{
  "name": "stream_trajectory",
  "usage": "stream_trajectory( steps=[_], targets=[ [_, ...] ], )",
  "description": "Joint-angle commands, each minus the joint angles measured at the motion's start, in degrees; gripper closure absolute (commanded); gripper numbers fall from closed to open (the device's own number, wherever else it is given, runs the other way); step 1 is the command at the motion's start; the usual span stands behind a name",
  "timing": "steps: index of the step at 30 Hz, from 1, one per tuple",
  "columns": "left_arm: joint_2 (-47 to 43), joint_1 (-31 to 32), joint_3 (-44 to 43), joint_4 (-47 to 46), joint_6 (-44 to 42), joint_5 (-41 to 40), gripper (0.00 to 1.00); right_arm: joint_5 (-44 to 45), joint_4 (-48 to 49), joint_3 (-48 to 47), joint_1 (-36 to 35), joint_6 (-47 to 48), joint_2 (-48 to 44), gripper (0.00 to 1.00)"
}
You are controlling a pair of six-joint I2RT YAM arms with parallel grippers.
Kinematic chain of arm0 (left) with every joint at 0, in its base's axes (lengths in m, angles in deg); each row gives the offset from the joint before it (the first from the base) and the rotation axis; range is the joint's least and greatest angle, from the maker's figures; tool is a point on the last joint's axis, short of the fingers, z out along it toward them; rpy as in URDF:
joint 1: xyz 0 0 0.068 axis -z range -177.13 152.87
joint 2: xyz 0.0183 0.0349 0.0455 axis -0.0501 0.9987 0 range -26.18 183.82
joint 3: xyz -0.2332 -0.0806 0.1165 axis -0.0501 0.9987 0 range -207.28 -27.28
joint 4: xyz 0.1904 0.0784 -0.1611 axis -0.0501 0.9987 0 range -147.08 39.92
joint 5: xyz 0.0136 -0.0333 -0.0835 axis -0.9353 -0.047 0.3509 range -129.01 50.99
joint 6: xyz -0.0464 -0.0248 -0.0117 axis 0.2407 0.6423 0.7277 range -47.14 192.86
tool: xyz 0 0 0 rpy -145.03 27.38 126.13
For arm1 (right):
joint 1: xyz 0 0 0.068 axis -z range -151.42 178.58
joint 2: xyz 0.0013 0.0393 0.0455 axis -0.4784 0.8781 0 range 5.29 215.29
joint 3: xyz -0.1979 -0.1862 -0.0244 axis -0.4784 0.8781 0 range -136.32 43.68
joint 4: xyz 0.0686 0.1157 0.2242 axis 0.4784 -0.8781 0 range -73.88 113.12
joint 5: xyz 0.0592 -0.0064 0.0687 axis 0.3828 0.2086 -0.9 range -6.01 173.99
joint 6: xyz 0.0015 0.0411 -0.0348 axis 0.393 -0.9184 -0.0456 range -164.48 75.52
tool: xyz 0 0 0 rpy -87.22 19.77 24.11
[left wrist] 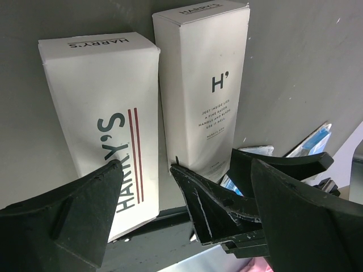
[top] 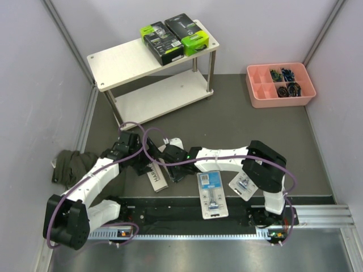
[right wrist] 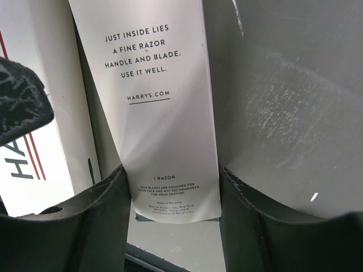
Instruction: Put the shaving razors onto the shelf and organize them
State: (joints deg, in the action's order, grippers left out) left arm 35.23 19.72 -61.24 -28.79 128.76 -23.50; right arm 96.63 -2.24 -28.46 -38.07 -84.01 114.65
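Note:
Two white Harry's boxes lie side by side on the dark mat. In the right wrist view my right gripper (right wrist: 173,173) is shut on the near end of the "H'" box (right wrist: 153,85), one finger on each long edge. My left gripper (left wrist: 182,164) is open and wide, hovering over the red-striped box (left wrist: 102,113) and the "H'" box (left wrist: 204,79). From above, both grippers, left (top: 144,161) and right (top: 170,169), meet over the boxes (top: 156,178). Two black and lime packs (top: 160,42) (top: 187,33) lie on the shelf (top: 122,62). Two blue-card blister packs (top: 211,194) (top: 244,184) lie near the front edge.
A pink compartment tray (top: 281,102) with small dark items stands at the far right. A dark green cloth (top: 68,164) lies by the left wall. The shelf's lower board (top: 164,96) is bare. Grey walls close in the sides and back.

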Motion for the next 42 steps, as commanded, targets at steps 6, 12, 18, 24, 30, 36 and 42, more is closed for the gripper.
stream_trajectory(
  steps=[6,12,18,24,30,36,42],
  targets=[
    [-1.11,0.12,-0.76,-2.18,0.52,1.89,0.01,5.28,-3.63,1.47,-0.32,0.59,-4.85,0.66],
    [-1.20,0.21,-1.64,-6.58,1.05,3.65,0.01,6.08,-3.99,3.76,-0.32,0.86,-12.23,0.68],
    [-0.94,0.12,-0.06,-17.20,3.42,9.36,0.01,5.11,-3.64,5.95,-0.32,1.12,-19.08,0.69],
    [-2.87,0.12,3.80,-29.67,5.27,12.87,0.01,-0.16,-0.48,7.80,-0.32,2.70,-23.40,0.69],
    [-3.84,0.21,6.44,-37.77,5.89,16.48,0.03,-4.64,1.54,8.42,-0.41,2.09,-25.51,0.69],
    [-4.28,0.56,6.97,-40.25,5.80,19.03,0.18,-4.91,1.99,7.72,-0.32,1.12,-25.78,0.69],
    [-5.42,1.18,7.67,-40.95,5.80,20.26,0.35,-3.07,-0.21,4.73,-0.41,1.12,-24.63,0.69]
  ],
)
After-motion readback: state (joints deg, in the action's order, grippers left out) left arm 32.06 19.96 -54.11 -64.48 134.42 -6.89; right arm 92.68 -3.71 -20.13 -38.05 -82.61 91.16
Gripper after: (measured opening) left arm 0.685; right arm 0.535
